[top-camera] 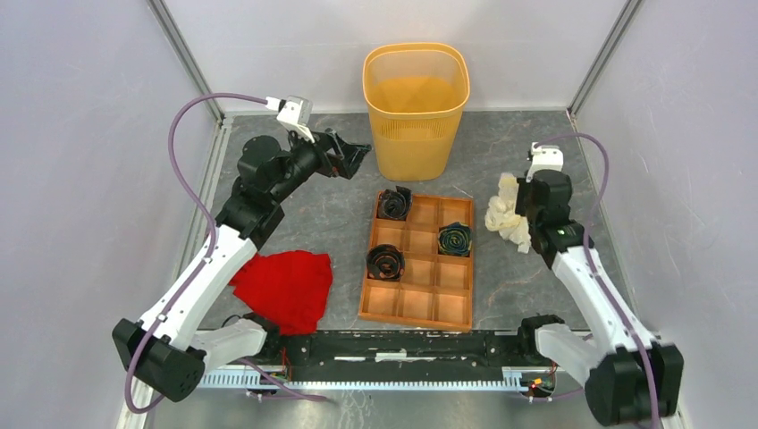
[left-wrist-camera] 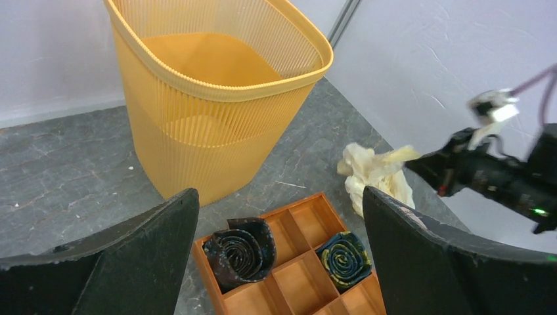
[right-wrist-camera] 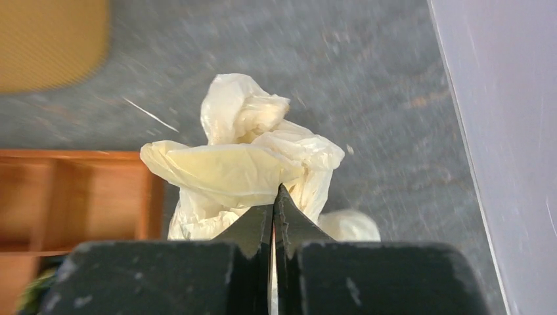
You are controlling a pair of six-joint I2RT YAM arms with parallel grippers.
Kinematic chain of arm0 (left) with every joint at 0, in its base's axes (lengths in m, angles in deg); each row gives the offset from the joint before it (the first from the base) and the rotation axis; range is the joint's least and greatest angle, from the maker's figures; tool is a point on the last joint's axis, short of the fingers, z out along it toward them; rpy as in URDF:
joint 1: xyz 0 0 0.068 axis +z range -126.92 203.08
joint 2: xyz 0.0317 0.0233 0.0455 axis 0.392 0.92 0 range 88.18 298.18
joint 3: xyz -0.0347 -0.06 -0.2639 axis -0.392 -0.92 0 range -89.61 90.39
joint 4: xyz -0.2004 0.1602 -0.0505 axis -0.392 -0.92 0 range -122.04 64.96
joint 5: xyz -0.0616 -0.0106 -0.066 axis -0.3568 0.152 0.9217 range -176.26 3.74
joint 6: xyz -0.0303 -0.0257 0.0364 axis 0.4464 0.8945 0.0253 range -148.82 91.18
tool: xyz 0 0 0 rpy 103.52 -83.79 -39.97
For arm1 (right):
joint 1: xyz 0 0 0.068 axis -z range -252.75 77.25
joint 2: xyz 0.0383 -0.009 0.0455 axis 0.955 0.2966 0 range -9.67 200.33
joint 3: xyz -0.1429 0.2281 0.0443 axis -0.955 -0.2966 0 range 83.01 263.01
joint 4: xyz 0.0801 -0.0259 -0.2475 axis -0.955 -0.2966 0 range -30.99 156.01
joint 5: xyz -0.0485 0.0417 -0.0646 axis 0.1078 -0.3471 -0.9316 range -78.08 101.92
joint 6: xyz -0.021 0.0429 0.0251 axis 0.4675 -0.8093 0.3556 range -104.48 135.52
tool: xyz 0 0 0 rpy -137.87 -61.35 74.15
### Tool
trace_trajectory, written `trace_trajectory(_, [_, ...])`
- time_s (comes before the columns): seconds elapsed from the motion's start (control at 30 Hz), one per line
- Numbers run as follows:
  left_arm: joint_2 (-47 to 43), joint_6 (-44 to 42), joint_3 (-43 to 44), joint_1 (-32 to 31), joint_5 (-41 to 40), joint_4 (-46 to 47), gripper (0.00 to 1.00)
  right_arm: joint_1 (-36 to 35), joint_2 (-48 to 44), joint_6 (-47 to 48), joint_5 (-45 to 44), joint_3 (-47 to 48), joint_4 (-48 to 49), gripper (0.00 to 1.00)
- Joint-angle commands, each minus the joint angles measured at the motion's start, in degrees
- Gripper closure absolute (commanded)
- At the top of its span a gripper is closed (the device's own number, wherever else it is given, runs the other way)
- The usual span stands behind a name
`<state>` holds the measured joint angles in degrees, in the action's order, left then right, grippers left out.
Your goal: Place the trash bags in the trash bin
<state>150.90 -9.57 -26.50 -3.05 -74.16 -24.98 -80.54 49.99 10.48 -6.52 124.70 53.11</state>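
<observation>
Right fingers [right-wrist-camera: 253,231] clamp tight on the crumpled trash bag [right-wrist-camera: 243,161]; left fingers [left-wrist-camera: 131,262] gape wide, empty.

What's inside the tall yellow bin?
The trash bin shows only its bare orange floor; the trash bag is outside. The bin's near wall covers the floor's front edge.

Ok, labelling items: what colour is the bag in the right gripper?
The trash bag is cream-white, translucent; clearest in right wrist view.

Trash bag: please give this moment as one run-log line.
right tool: shut on trash bag | left tool: open, empty | trash bag: right of tray, outside trash bin | trash bin: upright
</observation>
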Motion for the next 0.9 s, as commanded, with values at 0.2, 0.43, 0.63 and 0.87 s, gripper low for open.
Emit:
trace_trajectory(0.2, [4.9,8.1,4.4,-0.1,6.6,0.3,0.0,-0.3,-17.8,-0.8,11.8,1.2,4.6,1.0])
trace_trajectory(0.43, [11.5,17.2,5.4,-0.2,20.4,4.6,0.0,-0.3,-19.1,-0.4,17.3,2.9,2.5,1.0])
trace_trajectory(0.63, [16.1,24.9,2.9,-1.9,26.4,12.2,0.0,-0.4,-21.4,-4.6,20.2,4.4,1.7,1.0])
trace_trajectory(0.87, [16.8,26.6,0.5,-10.2,24.6,14.4,0.0,-0.4,-24.0,-9.3,22.2,6.6,-0.5,1.0])
